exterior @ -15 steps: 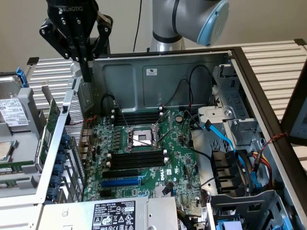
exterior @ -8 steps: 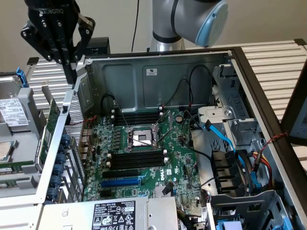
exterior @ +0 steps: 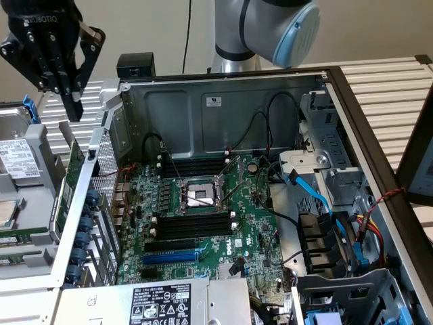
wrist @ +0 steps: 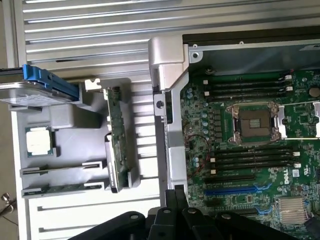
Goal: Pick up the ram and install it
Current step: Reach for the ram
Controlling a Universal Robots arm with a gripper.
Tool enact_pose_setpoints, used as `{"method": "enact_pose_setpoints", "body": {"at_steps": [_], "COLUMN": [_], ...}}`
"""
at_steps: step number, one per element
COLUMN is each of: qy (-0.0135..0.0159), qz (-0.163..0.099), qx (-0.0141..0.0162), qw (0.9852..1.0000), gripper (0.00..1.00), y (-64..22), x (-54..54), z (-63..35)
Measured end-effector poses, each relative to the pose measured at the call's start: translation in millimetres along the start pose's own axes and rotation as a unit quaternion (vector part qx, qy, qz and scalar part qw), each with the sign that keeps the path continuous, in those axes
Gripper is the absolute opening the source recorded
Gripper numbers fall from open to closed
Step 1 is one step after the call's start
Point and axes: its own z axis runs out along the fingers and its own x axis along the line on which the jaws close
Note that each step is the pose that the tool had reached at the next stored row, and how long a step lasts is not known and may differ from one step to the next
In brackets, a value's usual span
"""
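Observation:
My black gripper (exterior: 73,110) hangs at the exterior view's left, outside the computer case, with its fingers together and nothing between them. Just below it an expansion card, a thin green board, stands on edge in a grey parts tray (exterior: 40,203). The wrist view has the same card (wrist: 118,145) upright in the tray (wrist: 75,120), with my shut gripper (wrist: 175,196) a little to the case side of it. Inside the open case lies the motherboard (exterior: 203,223), whose long black memory slots (exterior: 193,227) (wrist: 255,160) flank the processor socket (exterior: 198,196).
The tray also holds a processor chip (wrist: 39,141), two green ram sticks lying in slots (wrist: 65,170), and a hard drive in a blue caddy (wrist: 40,89). The case's metal side wall (exterior: 95,203) stands between tray and motherboard. Blue and black cables (exterior: 318,203) fill the case's right side.

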Motion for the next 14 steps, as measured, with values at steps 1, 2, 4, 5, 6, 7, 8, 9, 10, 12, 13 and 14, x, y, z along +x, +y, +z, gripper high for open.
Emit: {"method": "enact_pose_setpoints", "body": {"at_steps": [1,2,4,5,6,7,8,9,10,12,13,14], "qy": [-0.0001,0.0,0.0,0.0,0.0,0.0,0.0,0.0,0.0,0.0,0.0,0.0], "qz": [0.0,0.0,0.0,0.0,0.0,0.0,0.0,0.0,0.0,0.0,0.0,0.0], "qx": [-0.0001,0.0,-0.0001,-0.0001,0.0,0.0,-0.0001,-0.0001,-0.0001,-0.0001,0.0,0.0], "qw": [1.0,1.0,1.0,1.0,1.0,1.0,1.0,1.0,1.0,1.0,1.0,1.0], "gripper": [0.11,0.11,0.11,0.11,0.11,0.11,0.11,0.11,0.11,0.11,0.11,0.11], "y": [-0.5,-1.1,-2.1,-2.7,-3.2,-3.7,-4.3,-4.8,-5.3,-6.4,-6.9,-7.4], "x": [4.5,9.1,18.1,22.5,26.9,31.5,36.1,40.8,45.2,54.3,58.7,63.2], "z": [0.0,-0.1,-0.2,-0.2,-0.3,-0.4,-0.4,-0.4,-0.5,-0.5,-0.6,-0.6]}}
